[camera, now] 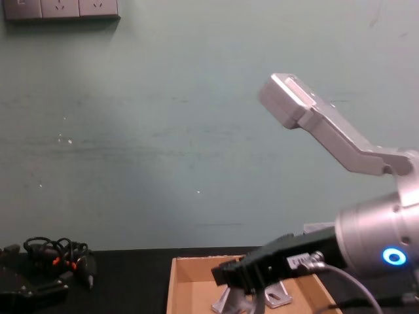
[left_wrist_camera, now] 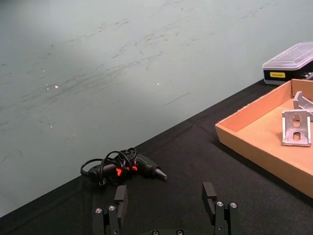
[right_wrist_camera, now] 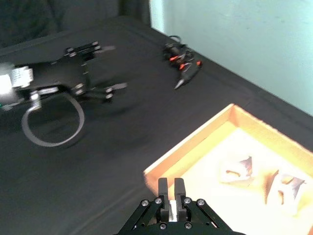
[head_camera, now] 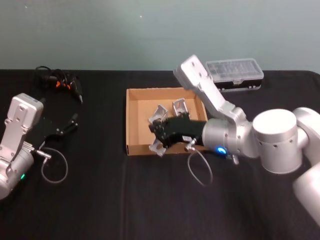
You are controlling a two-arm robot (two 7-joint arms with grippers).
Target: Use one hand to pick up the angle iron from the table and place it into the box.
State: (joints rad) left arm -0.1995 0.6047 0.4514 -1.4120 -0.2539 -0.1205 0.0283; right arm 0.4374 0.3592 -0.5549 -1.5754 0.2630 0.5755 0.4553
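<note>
in the head view, your right gripper (head_camera: 159, 135) hangs over the near-left part of the box (head_camera: 131, 120), with an angle iron (head_camera: 156, 148) at its tip and two more brackets (head_camera: 179, 106) already lying inside. the left gripper (head_camera: 70, 123) hovers over the table (head_camera: 100, 200), well apart. in the left wrist view its fingers (left_wrist_camera: 120, 198) stand wide open, holding nothing. in the right wrist view the jaws are nearly closed on a small pale piece (right_wrist_camera: 172, 209) above the box's corner. you're at the placing step; next, lower and release inside the walls.
</note>
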